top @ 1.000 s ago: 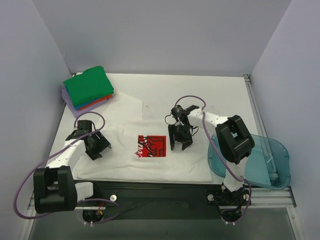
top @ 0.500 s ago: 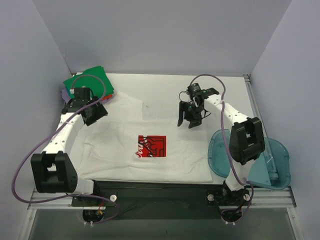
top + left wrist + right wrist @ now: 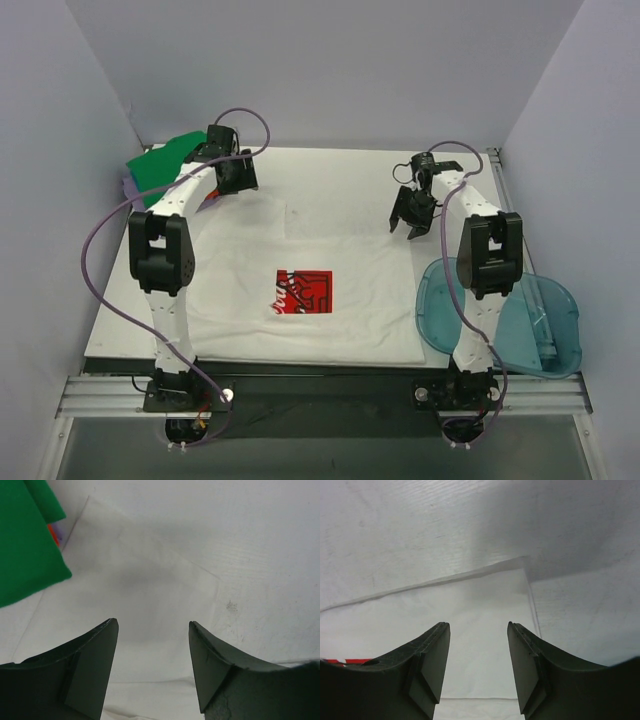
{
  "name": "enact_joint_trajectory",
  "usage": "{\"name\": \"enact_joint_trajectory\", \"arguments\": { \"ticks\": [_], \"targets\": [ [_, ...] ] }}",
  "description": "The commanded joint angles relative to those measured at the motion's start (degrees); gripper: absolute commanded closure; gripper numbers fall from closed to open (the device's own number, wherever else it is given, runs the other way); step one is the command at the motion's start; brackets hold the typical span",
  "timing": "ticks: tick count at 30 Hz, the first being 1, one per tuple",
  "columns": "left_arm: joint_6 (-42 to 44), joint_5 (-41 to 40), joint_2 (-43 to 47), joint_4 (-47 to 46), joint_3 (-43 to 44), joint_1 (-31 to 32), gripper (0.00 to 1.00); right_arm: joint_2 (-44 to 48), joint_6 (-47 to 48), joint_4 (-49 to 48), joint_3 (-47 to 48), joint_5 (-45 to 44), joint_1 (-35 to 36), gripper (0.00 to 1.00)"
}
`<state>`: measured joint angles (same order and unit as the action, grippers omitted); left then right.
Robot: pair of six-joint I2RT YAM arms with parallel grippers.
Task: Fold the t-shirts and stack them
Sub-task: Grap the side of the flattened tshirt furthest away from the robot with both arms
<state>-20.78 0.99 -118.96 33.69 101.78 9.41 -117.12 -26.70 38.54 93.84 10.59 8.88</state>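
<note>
Left gripper (image 3: 235,176) (image 3: 152,625): jaws spread, nothing between them, over the far-left sleeve of the white t-shirt (image 3: 350,300) (image 3: 150,580).
Right gripper (image 3: 412,215) (image 3: 477,625): jaws apart and empty, above the shirt's (image 3: 470,600) far-right corner.
Left arm (image 3: 160,250): stretched far along the table's left side, wrist bent rightwards.
Right arm (image 3: 485,250): reaching far, wrist turned left and downwards.
Change: a second ago both grippers hung low over the shirt's middle, either side of the red logo (image 3: 302,291); now both are out at its far corners.
White t-shirt: lies flat, logo up, across the near half of the table (image 3: 340,170).
Stack: green shirt (image 3: 160,165) (image 3: 25,540) on top, far left, just beside the left gripper; red-orange (image 3: 52,533) and lavender (image 3: 128,186) edges peek out beneath.
Blue bin (image 3: 540,320): near right, overhanging the table's edge, close beside the right arm.
</note>
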Motion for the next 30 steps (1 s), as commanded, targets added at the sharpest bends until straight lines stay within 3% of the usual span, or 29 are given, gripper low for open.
{"name": "enact_joint_trajectory", "arguments": {
  "ticks": [1,11,23,30],
  "targets": [
    [2.9,2.0,-3.4,2.0,8.5,-0.2,0.32,-0.8,-0.2,3.2,1.6,-3.3,-0.6,0.5],
    [1.3,2.6,-7.5,3.2,14.6,-0.5,0.32,-4.4,1.4,2.9,1.5,-6.1,-2.6,0.52],
    [0.9,3.0,-5.5,3.2,11.2,-1.3,0.32,-9.2,1.9,0.7,5.1,-5.4,-3.5,0.57],
    [0.6,3.1,-6.3,3.0,11.6,-1.4,0.33,-11.1,2.4,0.8,6.3,-3.7,-3.6,0.67]
  ]
}}
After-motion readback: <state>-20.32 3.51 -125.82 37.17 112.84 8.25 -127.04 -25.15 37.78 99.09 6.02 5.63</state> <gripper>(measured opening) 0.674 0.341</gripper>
